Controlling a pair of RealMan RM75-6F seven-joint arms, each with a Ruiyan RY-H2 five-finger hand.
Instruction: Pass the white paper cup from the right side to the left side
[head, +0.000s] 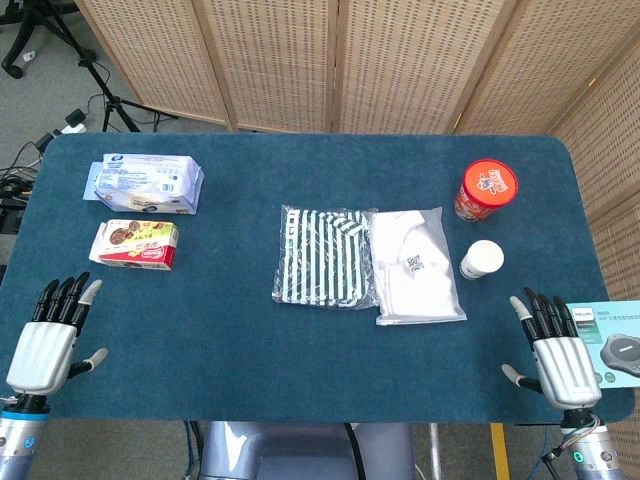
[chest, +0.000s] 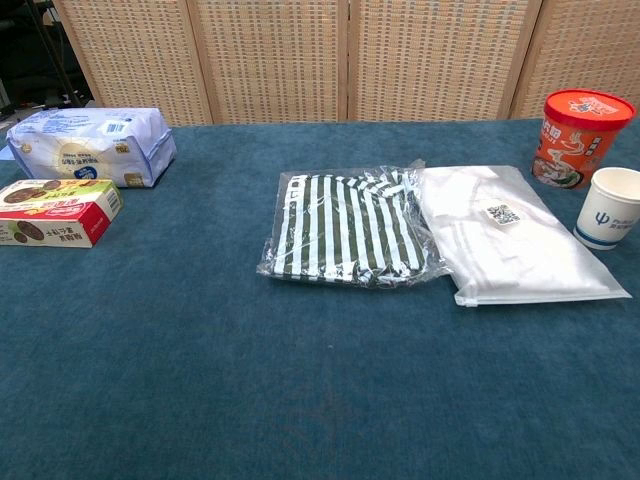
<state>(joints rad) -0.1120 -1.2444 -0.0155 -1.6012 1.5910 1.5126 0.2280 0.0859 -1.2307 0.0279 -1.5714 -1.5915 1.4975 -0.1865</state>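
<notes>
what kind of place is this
Probably a robot lab or data-collection room, not a home: a table under blue cloth, folding screens behind it, and tripod legs with cables on the floor.

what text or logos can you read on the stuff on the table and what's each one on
"PHILIPS": on the teal box at the table's right edge, beside the right robot hand.
Blue emblem, no readable words: white paper cup.
QR code label, not readable: white bagged garment.
Print too small or blurred to read: red noodle cup, cookie box, blue-white pack.
No text: striped bagged garment.
</notes>
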